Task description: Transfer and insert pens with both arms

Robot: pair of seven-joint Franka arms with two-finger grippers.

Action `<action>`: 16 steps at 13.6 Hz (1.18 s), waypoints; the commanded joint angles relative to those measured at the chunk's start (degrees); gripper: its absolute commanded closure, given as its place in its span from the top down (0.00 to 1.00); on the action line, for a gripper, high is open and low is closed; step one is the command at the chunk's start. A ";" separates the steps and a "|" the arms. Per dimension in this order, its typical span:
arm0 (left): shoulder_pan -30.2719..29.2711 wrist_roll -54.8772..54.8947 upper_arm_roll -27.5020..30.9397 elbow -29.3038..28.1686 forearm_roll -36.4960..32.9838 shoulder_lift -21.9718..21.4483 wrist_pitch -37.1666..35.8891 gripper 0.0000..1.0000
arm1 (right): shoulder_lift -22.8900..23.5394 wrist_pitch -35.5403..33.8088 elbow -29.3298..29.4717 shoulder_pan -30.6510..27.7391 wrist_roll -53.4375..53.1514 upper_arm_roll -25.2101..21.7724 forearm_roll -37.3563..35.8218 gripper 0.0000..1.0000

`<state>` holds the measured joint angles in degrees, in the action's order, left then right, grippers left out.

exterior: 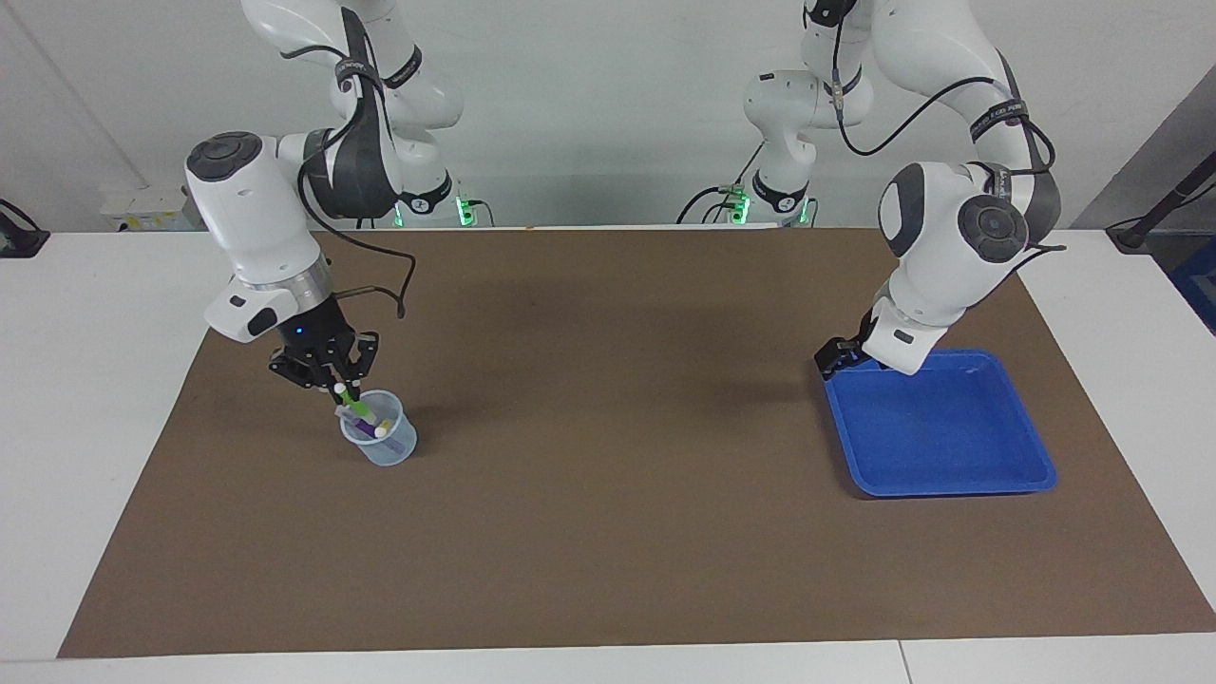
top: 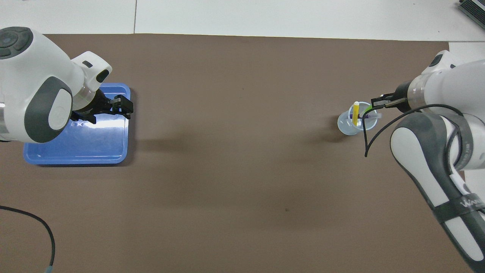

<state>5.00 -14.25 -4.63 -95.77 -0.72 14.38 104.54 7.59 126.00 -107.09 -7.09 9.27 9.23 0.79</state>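
Two pens, the purple pen and the yellow pen, are seen leaning inside a clear cup toward the right arm's end of the bench, as a green pen is lowered tip-first past the rim, clamped in the shut jaws of the right gripper. Over the blue tray hangs the left gripper, its jaws wide and empty. Light, stiff and smooth, each pen is judged best pinched mid-barrel.
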 commanded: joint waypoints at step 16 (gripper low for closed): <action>-9.66 12.14 0.77 3.48 0.90 -17.63 -12.77 1.00 | -0.03 0.74 0.30 0.50 -6.44 0.53 -0.79 1.00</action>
<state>-3.73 -4.25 -3.54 -93.63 -0.71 -3.57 95.05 8.26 127.17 -107.16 -6.24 5.97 9.36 0.79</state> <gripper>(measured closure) 0.000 0.000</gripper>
